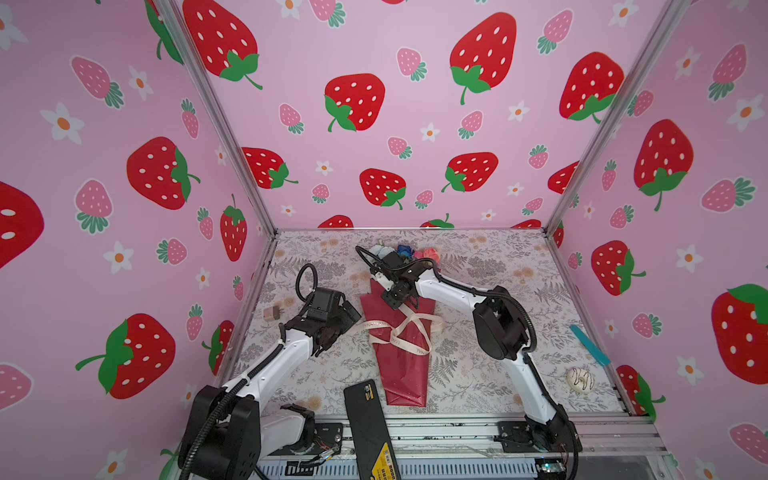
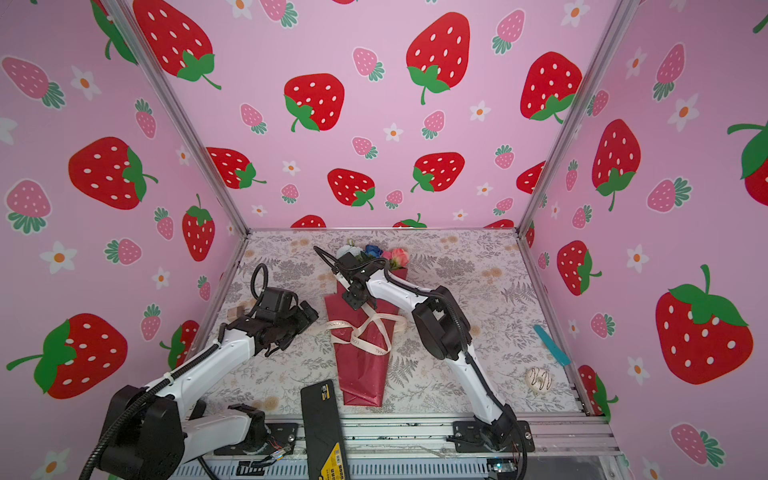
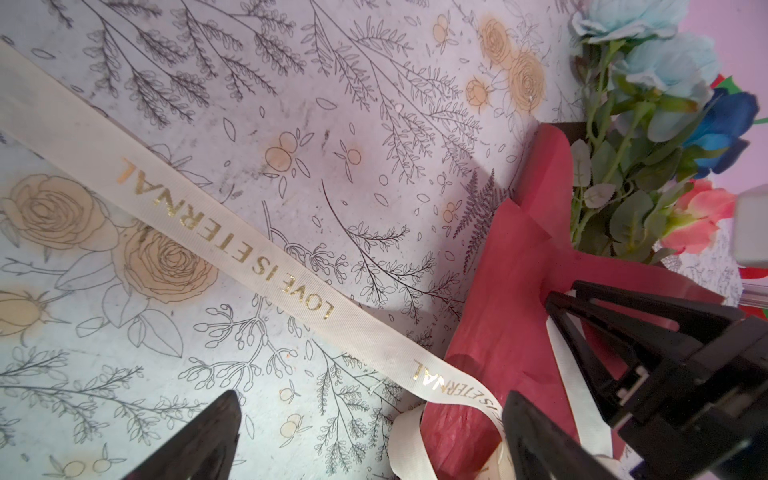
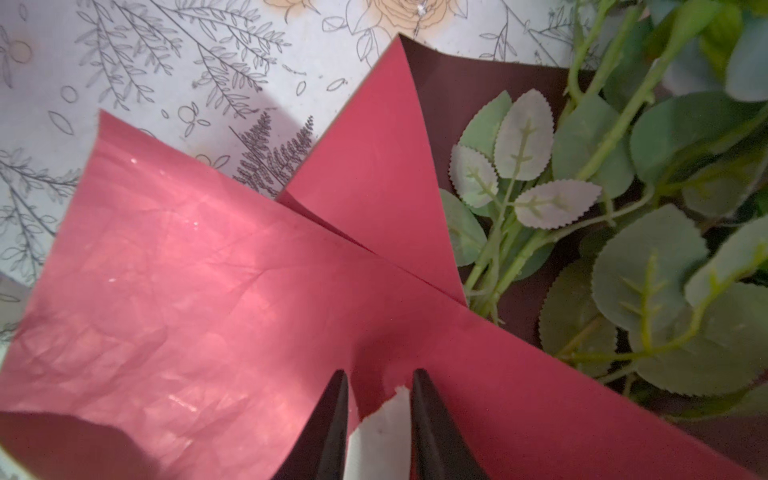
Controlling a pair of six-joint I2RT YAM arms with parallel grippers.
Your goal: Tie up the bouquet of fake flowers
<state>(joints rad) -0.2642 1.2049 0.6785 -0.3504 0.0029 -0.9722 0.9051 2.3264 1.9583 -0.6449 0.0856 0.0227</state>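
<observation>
The bouquet (image 1: pixel 405 365) has a glossy dark red wrap, green leaves, and pale blue, dark blue and coral blooms. The ribbon (image 3: pixel 232 245) is cream with gold lettering. The table (image 1: pixel 478 266) bears grey leaf sketches and tan roses. The walls (image 1: pixel 374 41) are pink with red strawberries.

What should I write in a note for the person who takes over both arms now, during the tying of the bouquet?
Left gripper: open, low over the table, beside the lettered tail of the cream ribbon; holds nothing.
Right gripper: over the red wrap, jaws narrow, a ribbon end between them; a firm grip is not certain.
Bouquet of fake flowers: lies flat mid-table, blooms at the far end.
Done: ribbon looped and crossed loosely over the wrap.
Left: take both ends, pull tight, finish the knot.
</observation>
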